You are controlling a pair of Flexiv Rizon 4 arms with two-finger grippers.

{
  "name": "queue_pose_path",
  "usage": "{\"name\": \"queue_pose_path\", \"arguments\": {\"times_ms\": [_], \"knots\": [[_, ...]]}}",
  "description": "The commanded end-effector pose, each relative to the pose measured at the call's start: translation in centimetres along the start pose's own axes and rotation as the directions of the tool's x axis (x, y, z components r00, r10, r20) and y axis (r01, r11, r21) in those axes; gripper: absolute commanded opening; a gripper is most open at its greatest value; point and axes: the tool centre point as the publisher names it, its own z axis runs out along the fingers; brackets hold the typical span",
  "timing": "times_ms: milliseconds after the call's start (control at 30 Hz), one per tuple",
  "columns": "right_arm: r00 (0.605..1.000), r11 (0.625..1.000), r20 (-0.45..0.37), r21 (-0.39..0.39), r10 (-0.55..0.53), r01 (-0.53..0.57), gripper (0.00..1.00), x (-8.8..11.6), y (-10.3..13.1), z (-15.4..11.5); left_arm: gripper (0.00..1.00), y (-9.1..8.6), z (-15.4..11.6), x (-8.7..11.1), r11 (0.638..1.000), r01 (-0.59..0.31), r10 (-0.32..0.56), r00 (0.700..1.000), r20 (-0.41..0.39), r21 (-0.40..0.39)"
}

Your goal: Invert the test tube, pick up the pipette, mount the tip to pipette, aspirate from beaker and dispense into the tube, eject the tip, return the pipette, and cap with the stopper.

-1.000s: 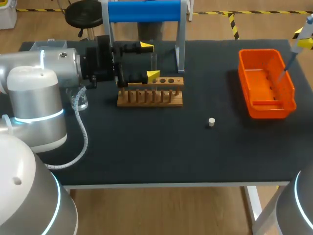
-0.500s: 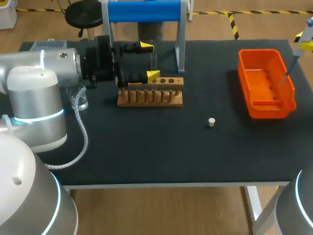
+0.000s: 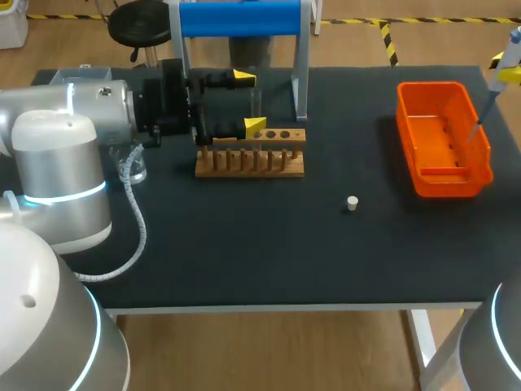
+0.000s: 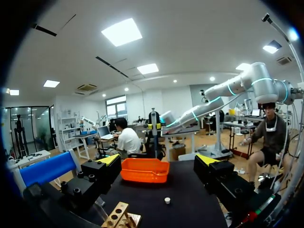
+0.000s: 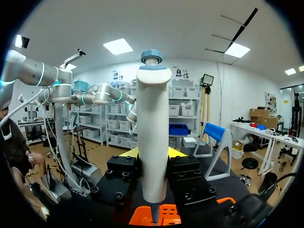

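Right end effector [image 5: 153, 154] is clamped mid-barrel on the pipette [image 5: 153, 137], over the orange bin [image 3: 480, 142]. Light, stiff, slick plastic, so grip there. The tip seems mounted, hard to tell. Left end effector [image 4: 159, 161] gapes empty.

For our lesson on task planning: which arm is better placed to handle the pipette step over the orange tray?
Right. The right end effector is shut on the white pipette, held above the orange plastic tray. The left end effector is open at the wooden rack, well away.
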Motion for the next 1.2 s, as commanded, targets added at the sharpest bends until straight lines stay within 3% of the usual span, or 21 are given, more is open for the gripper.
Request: {"name": "queue_pose_path", "arguments": {"times_ms": [33, 733, 933, 1200], "knots": [[1.000, 1.000, 0.004, 0.006, 0.000, 0.000, 0.00, 0.2, 0.1, 0.1, 1.00, 0.1, 0.0, 0.0, 1.000, -0.001, 0.001, 1.000, 0.000, 0.002], [1.000, 1.000, 0.004, 0.006, 0.000, 0.000, 0.00, 0.2, 0.1, 0.1, 1.00, 0.1, 0.0, 0.0, 1.000, -0.001, 0.001, 1.000, 0.000, 0.002], [1.000, 1.000, 0.004, 0.006, 0.000, 0.000, 0.00, 0.2, 0.1, 0.1, 1.00, -1.0, 2.8, -0.5, 1.000, -0.008, 0.008, 1.000, 0.028, -0.013], [1.000, 1.000, 0.004, 0.006, 0.000, 0.000, 0.00, 0.2, 0.1, 0.1, 1.00, -3.5, 8.8, -0.7, 0.998, 0.000, 0.006, 0.996, 0.085, -0.068]]}}
